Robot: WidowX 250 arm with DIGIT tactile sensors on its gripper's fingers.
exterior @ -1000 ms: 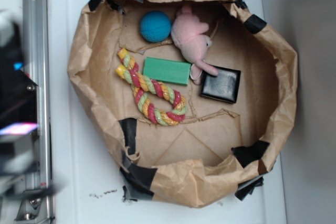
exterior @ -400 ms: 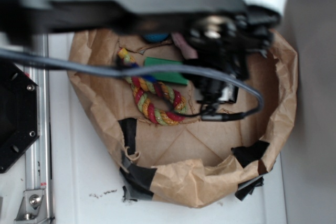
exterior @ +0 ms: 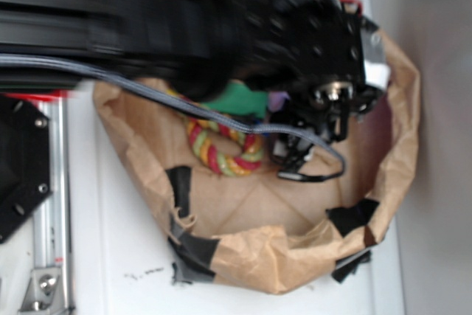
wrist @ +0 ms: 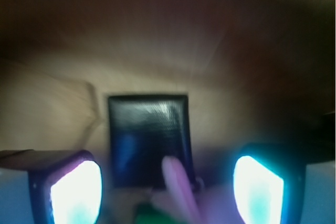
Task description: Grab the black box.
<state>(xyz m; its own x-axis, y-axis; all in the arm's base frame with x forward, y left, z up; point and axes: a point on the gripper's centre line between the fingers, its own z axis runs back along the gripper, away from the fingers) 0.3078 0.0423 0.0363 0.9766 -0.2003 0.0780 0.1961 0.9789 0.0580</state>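
Exterior view, left to right. At the far left we see a black hexagonal plate [exterior: 18,171] with screws, beside a metal rail [exterior: 50,204] on the white table [exterior: 118,256]. Next comes the brown paper basin [exterior: 243,252], its rim patched with black tape. Inside it lies the striped rope toy [exterior: 221,149], and just above that a part of the green block [exterior: 237,99] shows. The blurred black arm [exterior: 184,23] crosses the upper part of the picture, with a grey cable [exterior: 147,92] trailing from it, and the gripper [exterior: 313,134] hangs over the right half of the basin, hiding what lies under it.

Wrist view, left to right. We see the left finger [wrist: 73,192] as a bright pad at the lower left. The black box [wrist: 149,140] lies flat on the brown paper between the two fingers, nearer the left one and apart from both. A pink limb of the plush toy [wrist: 178,187] overlaps the box's near edge, and a sliver of green shows below it. The right finger [wrist: 260,190] glows at the lower right. The jaws stand wide apart and hold nothing.
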